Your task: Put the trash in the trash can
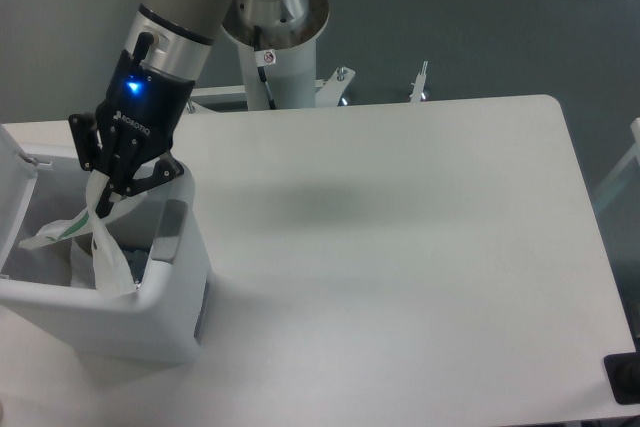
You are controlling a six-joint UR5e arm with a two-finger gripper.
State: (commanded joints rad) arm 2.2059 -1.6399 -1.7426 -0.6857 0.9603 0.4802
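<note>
Below hand [103,190], wrapper [92,238] (pinched)

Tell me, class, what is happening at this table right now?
The arm's gripper is shut on a crumpled white wrapper and holds it over the open trash can at the table's left edge. The wrapper hangs down into the bin but has not been let go.
</note>
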